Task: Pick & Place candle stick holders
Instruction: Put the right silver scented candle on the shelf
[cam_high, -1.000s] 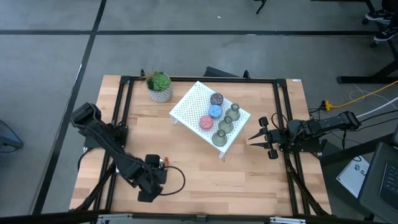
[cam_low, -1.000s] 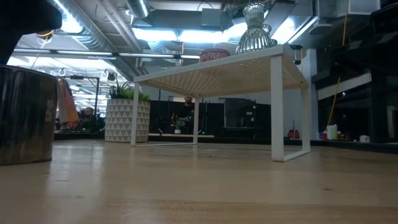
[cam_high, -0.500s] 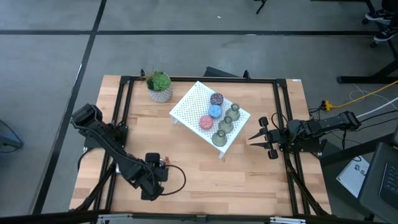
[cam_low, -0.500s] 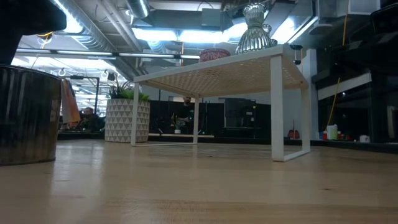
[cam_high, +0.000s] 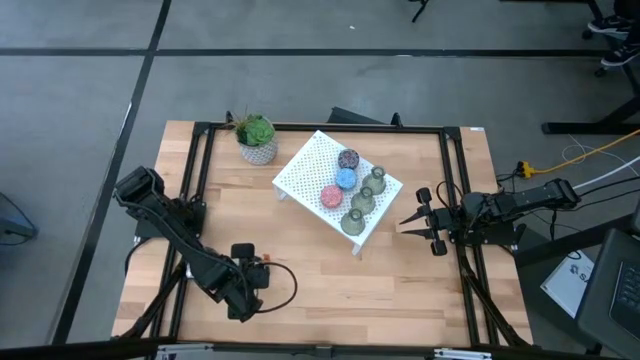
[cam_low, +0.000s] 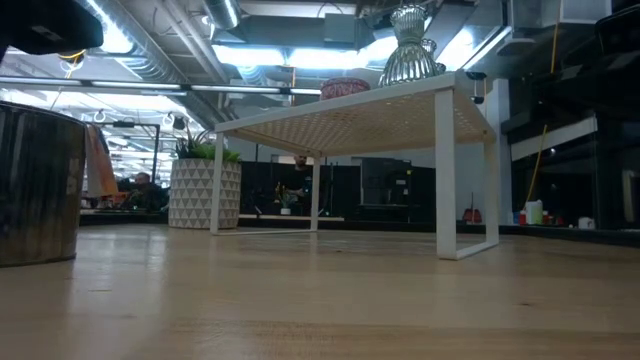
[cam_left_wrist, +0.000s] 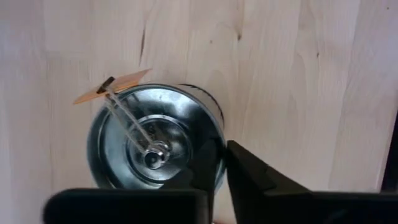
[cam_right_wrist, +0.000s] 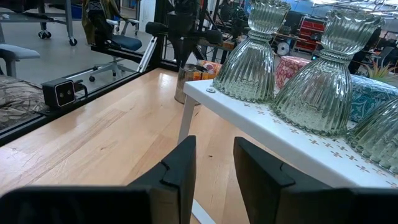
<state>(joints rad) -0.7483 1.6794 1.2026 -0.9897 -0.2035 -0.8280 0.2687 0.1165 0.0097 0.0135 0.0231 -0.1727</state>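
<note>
A shiny silver candle stick holder (cam_left_wrist: 152, 146) stands on its base on the wood table near the front left, also seen in the low view (cam_low: 35, 185). My left gripper (cam_left_wrist: 221, 158) hangs over it, pointing down, shut on its wall. On the white perforated stand (cam_high: 305, 165) sit a purple holder (cam_high: 348, 159), a blue one (cam_high: 346, 179), a pink one (cam_high: 331, 196) and three olive-green bell-shaped ones (cam_high: 362, 199). My right gripper (cam_high: 420, 222) waits right of the stand, open by a narrow gap (cam_right_wrist: 214, 168), holding nothing. My left gripper pinches the silver holder's rim wall (cam_left_wrist: 219, 134) with one finger (cam_left_wrist: 202, 168) inside the hollow and the other finger (cam_left_wrist: 252, 171) outside. The fingers come from above, pointing down. The holder stands upright with its base on the table.
A green potted plant (cam_high: 257, 139) stands at the far left of the table, behind the stand. An orange tag on a thin stick (cam_left_wrist: 112, 87) lies across the silver holder's rim. Bare wood lies between the holder and the stand's legs (cam_low: 445, 240).
The silver holder has shifted a little sideways on the table under my left gripper, staying upright on its base. My right gripper has kept still.
</note>
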